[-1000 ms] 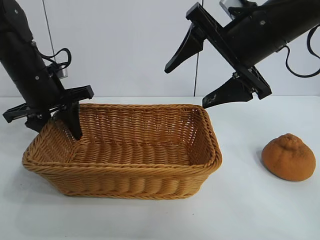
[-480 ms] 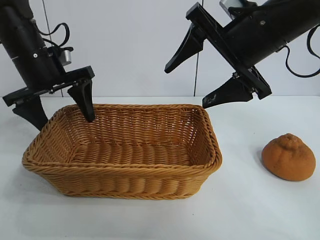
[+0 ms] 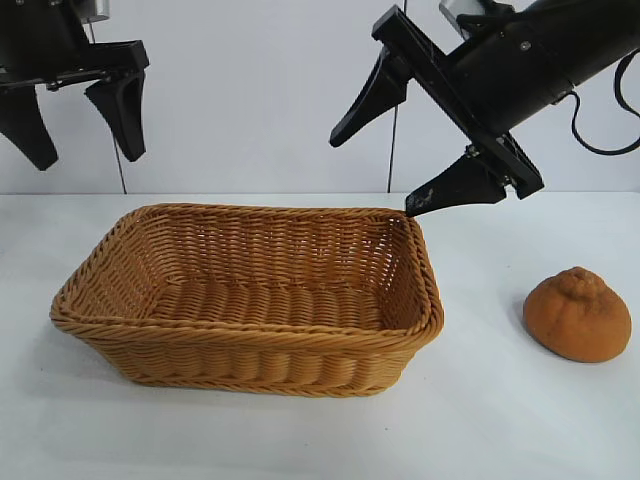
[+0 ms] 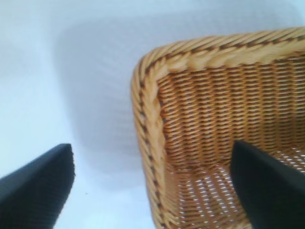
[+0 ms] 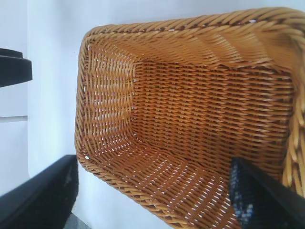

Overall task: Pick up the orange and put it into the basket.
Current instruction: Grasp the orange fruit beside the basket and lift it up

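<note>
Exterior view — orange (image 3: 577, 314) apparently outside basket (image 3: 250, 335), both grippers spread.

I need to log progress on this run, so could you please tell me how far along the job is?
Nothing is done yet: the orange sits on the table to the right of the basket, which is empty. Nothing is in hand: the right hand hangs open above the basket's right end, the left hand open high above its left end. Picking and placing remain.
</note>
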Tool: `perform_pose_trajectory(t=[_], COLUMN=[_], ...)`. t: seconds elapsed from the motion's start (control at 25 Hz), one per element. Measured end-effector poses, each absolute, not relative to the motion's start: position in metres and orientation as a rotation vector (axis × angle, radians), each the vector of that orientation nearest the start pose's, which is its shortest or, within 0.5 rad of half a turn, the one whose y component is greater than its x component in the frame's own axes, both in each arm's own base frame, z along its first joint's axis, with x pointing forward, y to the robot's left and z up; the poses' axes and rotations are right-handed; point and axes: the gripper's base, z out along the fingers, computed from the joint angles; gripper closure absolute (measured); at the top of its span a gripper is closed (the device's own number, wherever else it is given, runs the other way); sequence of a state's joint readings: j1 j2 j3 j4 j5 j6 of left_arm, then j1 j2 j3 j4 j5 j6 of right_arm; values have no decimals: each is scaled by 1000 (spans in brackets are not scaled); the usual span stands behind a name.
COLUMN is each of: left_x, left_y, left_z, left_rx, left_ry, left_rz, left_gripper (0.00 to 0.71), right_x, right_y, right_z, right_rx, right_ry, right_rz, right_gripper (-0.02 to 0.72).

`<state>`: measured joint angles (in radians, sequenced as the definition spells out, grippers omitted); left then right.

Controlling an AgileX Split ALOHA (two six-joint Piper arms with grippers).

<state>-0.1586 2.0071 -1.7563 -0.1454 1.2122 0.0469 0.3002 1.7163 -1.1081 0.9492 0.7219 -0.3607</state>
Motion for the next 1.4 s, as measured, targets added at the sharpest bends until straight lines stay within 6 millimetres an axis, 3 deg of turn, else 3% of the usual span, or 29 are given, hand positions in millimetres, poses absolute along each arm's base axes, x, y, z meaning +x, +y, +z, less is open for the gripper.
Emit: perform_pose_trajectory(t=[0.16, 0.44, 0.76, 0.92, 1.04, 1.16, 1.4], left_x=[419, 422, 405, 369, 332, 287, 198], left_y=[-56, 7, 9, 7, 5, 4, 0], left_z=[257, 257, 282, 300, 313, 327, 328], left_rx=[189, -18, -27, -26, -2, 29, 43], left_ry=[2935, 2935, 2889, 2883, 2870, 2842, 2797], left_rz=[-172, -125, -125, -126, -121, -114, -104], left_gripper=[80, 80, 80, 80, 80, 80, 80], right_x=[319, 319, 319, 319, 319, 319, 319], right_y=[150, 150, 150, 150, 150, 150, 150], right_z=[227, 227, 227, 227, 227, 227, 227], right_rx=[-32, -32, -32, -32, -32, -33, -33], right_ry=[2646, 2646, 2646, 2646, 2646, 2646, 2646], right_rz=[1000, 1000, 1000, 1000, 1000, 1000, 1000], right_gripper=[115, 115, 115, 115, 115, 115, 115])
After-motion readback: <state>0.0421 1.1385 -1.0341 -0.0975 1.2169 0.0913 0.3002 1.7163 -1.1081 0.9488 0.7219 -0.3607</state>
